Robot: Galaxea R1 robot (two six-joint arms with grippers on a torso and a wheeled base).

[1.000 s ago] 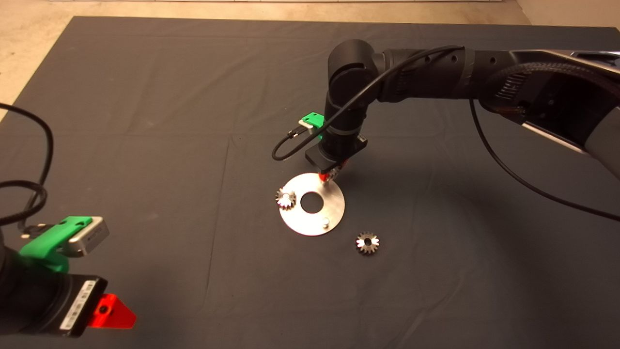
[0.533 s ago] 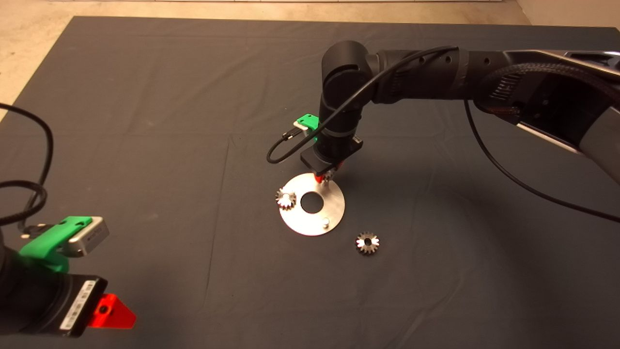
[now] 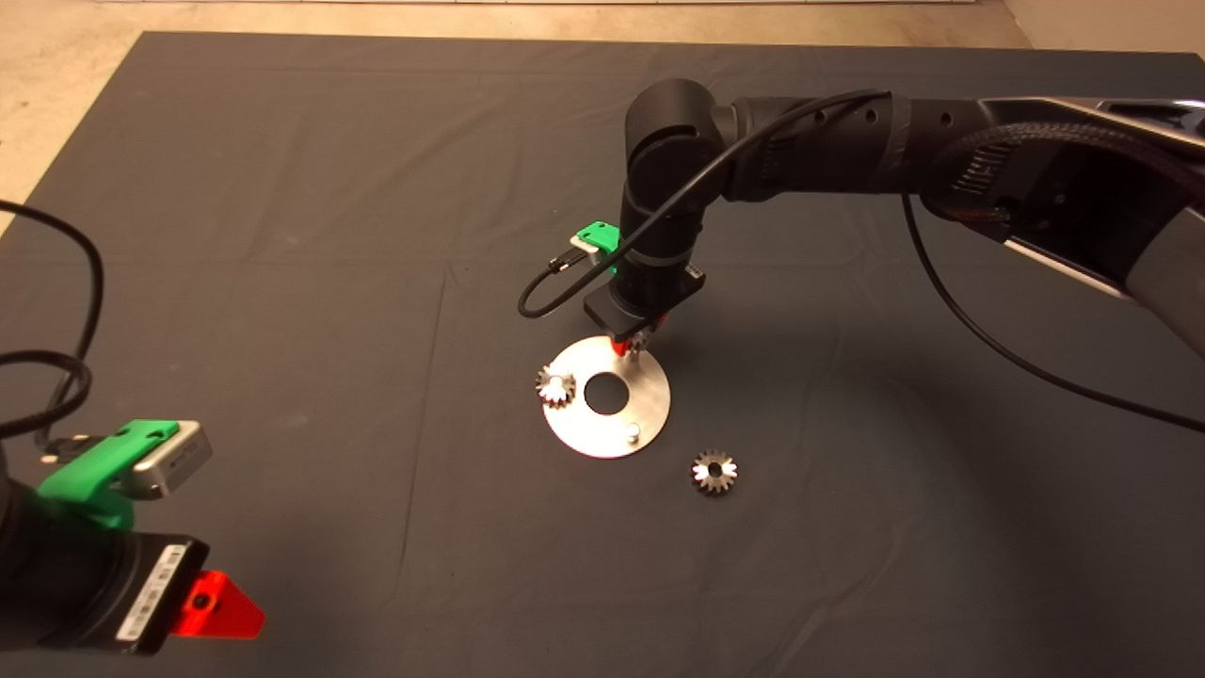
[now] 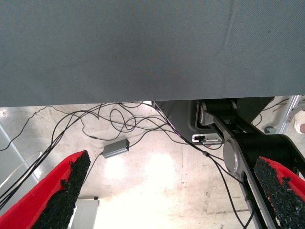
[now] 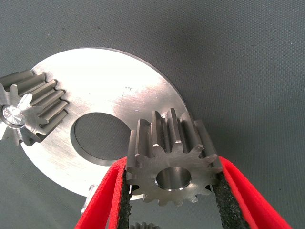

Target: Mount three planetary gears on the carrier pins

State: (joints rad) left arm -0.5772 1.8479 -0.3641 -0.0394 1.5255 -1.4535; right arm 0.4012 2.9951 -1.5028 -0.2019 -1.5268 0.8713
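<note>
My right gripper [image 5: 170, 191]: clamped on one gear [image 5: 170, 160] above the disc [image 3: 607, 397], one o'clock edge. Second gear [image 3: 555, 386] seated at nine o'clock; third gear [image 3: 714, 471] on the mat [image 3: 282, 282]. My left gripper [image 4: 171, 191]: parked, fingers wide apart, holding nothing.

A robotics lab is showing: tangled black cables [image 4: 119, 121] are trailing across bare concrete floor [image 4: 152, 186] beyond the dark-matted worktop [image 3: 282, 188].

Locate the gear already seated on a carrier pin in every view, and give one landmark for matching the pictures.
Head view: seated gear on the disc's edge towards the left arm, across the centre hole from the right gripper.
Left wrist view: not in it; only mat and floor cables.
Right wrist view: seated gear at the disc's rim, pin tip showing in its bore.
Shared landmark: the centre hole.
</note>
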